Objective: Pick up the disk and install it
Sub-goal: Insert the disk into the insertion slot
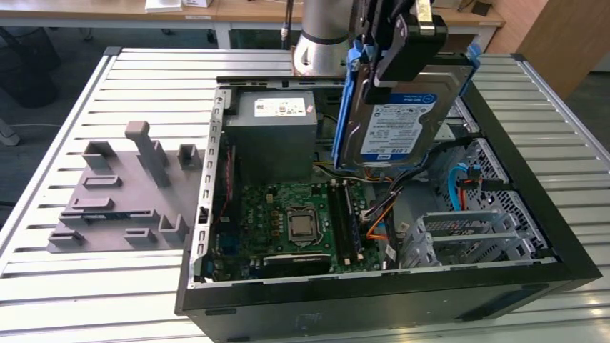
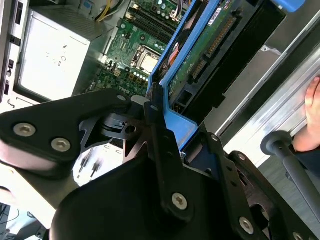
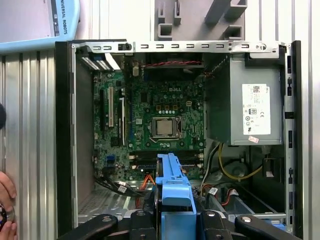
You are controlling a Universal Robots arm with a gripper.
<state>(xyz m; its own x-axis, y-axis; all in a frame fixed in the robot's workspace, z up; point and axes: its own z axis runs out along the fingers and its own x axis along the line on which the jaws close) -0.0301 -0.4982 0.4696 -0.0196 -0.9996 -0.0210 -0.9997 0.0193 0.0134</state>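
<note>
Resting on the slatted table (image 1: 57, 143), the open computer case (image 1: 381, 314) lies on its side, motherboard (image 1: 296, 214) facing up. Above its interior hangs the disk (image 1: 433, 93), long axis nearly upright, directly beneath my pincer (image 1: 401, 68), which is clamped on its upper end. It is a flat silver-grey slab with a blue-and-white label (image 1: 401, 132) turned toward the exterior view and blue side rails (image 1: 345, 107) along its long edges; its green circuit-board side shows in the second wrist view.

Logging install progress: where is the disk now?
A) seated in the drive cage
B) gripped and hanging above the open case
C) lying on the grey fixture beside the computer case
B: in the exterior view the gripper holds the disk by its upper end, above the open computer case.
</note>
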